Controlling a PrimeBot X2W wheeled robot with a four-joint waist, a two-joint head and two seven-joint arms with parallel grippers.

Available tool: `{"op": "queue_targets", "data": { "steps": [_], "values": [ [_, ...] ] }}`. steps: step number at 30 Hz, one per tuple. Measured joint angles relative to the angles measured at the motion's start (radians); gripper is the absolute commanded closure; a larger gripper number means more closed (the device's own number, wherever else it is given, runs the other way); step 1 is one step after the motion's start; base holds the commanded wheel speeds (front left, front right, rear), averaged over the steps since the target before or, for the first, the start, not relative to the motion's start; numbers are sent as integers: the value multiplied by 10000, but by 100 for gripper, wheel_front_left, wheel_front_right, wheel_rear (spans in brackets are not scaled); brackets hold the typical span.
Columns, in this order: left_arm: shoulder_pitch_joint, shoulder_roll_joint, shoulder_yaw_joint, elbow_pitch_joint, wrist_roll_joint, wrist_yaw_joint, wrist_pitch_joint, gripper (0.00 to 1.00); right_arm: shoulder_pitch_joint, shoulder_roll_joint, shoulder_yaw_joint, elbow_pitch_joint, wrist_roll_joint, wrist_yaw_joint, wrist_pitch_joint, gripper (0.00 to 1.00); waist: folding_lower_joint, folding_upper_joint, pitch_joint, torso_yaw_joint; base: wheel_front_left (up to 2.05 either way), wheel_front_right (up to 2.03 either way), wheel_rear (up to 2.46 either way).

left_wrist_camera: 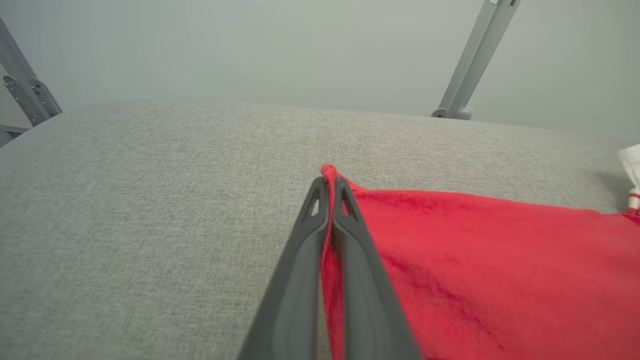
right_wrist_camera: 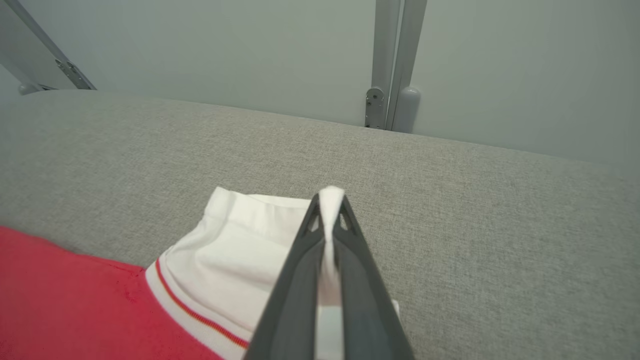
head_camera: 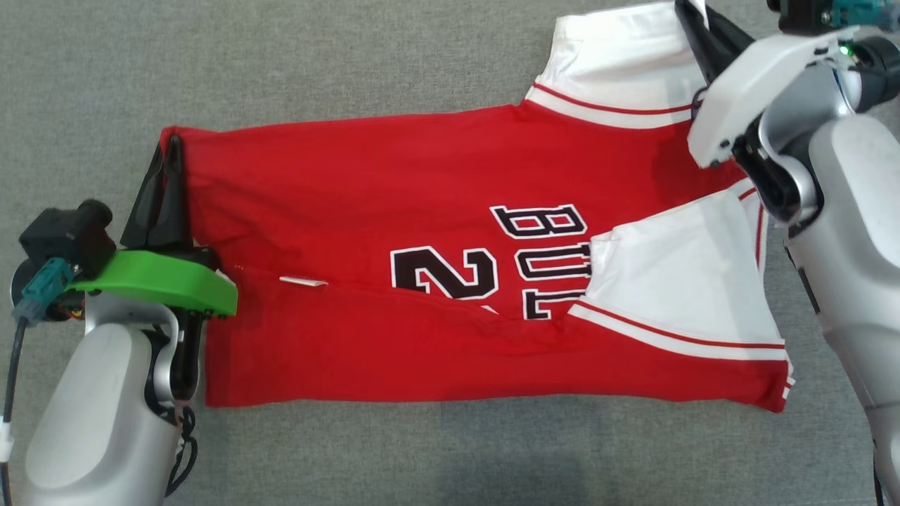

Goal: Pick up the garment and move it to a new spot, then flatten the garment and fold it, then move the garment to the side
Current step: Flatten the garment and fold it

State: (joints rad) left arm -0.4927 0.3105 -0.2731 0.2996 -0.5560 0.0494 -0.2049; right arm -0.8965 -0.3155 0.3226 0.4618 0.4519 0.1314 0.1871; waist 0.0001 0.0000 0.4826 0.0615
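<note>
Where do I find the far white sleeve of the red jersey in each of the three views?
Head view: upper right corner, the white sleeve lies above the red body.
Left wrist view: a small white scrap at the far right edge, probably this sleeve.
Right wrist view: lower centre, pinched in the shut right end effector.
Shared landmark: the red body beside it.

The head camera is looking almost straight down from above both arms, taking in nearly the whole garment (head_camera: 351,211) on the grey padded surface (head_camera: 351,63), with the left gripper (head_camera: 171,144) at one end and the right gripper (head_camera: 688,10) at the other. Each wrist camera is sitting close behind its own fingers (left_wrist_camera: 300,280), looking low along them across the surface toward a pale wall (left_wrist_camera: 300,50) beyond the tips. Each is sharing with the head view just the cloth around those tips.
</note>
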Motion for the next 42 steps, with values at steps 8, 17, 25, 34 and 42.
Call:
{"op": "queue_targets", "data": {
  "steps": [8,17,25,34,42],
  "values": [
    [1536,424,125,-1062,-142,123,-15,100,3287,-387,-888,-3223,769,0,96,100,-1,0,-1051,-549,0,0,0],
    [3465,378,238,-2004,-677,408,-4,100,6789,604,-2084,-5095,690,-6,518,100,-2,0,-2086,-1034,0,0,0],
    [3978,94,92,-1262,-918,387,-21,73,7554,1198,-2130,-4713,316,-8,261,64,-2,0,-2357,-1130,0,0,0],
    [5169,-299,1091,-1881,-1108,454,-529,0,8866,1450,-2786,-4550,295,-8,-222,0,-2,0,-2570,-1152,0,0,0],
    [5791,-821,1465,-2778,-435,384,-562,0,9049,1620,-3636,-4554,-176,-8,-240,0,-2,0,-2810,-1071,0,0,0]
  ]
}}
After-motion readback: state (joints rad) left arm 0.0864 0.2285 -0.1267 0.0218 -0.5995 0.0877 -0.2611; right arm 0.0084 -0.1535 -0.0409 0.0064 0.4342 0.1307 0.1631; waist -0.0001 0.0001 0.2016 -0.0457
